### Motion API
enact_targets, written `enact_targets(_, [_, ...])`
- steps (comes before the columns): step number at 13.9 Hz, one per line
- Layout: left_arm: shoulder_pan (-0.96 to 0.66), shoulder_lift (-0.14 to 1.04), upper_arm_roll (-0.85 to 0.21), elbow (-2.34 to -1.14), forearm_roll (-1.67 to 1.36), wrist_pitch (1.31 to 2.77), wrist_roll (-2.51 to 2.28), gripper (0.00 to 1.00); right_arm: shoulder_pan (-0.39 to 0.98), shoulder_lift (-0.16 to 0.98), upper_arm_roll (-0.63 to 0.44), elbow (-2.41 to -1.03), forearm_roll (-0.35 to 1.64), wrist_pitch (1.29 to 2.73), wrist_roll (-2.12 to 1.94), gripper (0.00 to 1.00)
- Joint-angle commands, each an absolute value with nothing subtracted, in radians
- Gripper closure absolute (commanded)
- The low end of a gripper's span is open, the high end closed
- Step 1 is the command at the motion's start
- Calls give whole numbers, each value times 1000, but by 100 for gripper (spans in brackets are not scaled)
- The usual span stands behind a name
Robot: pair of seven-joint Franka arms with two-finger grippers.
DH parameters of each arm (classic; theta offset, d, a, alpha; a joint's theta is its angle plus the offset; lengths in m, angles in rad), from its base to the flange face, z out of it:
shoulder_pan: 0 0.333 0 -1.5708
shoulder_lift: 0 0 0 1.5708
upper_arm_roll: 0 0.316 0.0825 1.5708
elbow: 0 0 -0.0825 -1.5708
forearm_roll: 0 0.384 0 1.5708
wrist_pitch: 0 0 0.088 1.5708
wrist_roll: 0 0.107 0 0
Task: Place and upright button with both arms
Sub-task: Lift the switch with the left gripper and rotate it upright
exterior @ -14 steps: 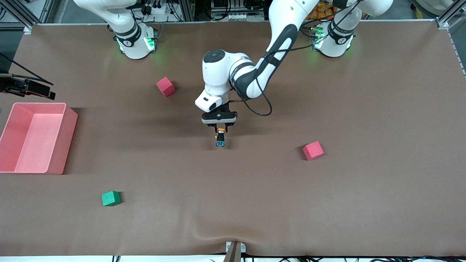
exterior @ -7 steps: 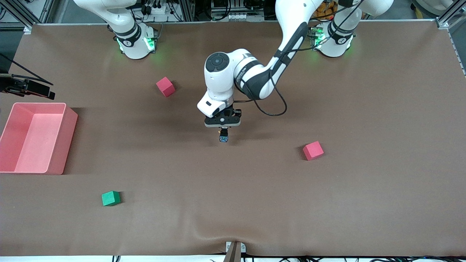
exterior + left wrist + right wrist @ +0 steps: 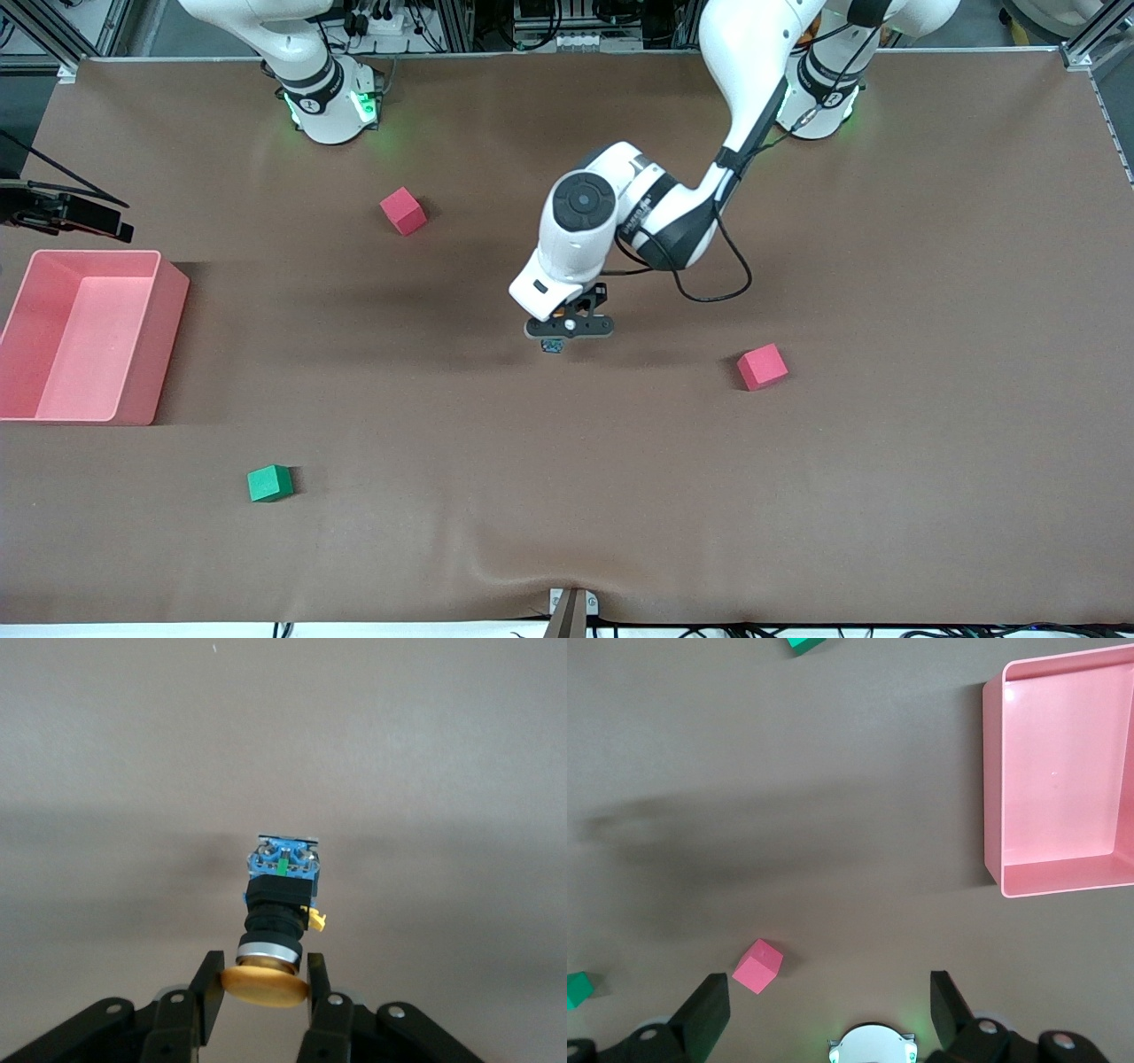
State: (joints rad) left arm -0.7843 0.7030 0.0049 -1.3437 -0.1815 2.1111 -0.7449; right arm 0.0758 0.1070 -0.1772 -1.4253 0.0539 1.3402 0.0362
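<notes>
Gripping button (image 3: 276, 904) w/ left hand (image 3: 264, 992); pink bin (image 3: 168, 306) holds nothing.

I'm seeing the left gripper (image 3: 556, 341) sitting low over mid-frame, jaws clamped on the button (image 3: 279, 904), blocking the centre. A red cube (image 3: 762, 366) is lying just right of it, another red cube (image 3: 403, 211) upper left, well apart. The pink bin (image 3: 151, 341) is filling the left edge, the green cube (image 3: 268, 483) lower left. Bare bench (image 3: 797, 514) is stretching across the lower right.
</notes>
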Motion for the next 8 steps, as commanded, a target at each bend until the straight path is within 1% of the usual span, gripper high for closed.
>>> enact_targets(1, [-778, 742, -8, -1267, -224, 2010, -718, 100, 67, 95, -170, -1427, 46, 1330, 37, 0])
enact_targets(5, [-759, 745, -9, -1258, -356, 1896, -646, 100, 67, 95, -170, -1427, 46, 1330, 37, 0])
enact_targets(8, [-761, 779, -11, -1243, -364, 1804, -621, 100, 67, 95, -172, -1427, 46, 1328, 37, 0])
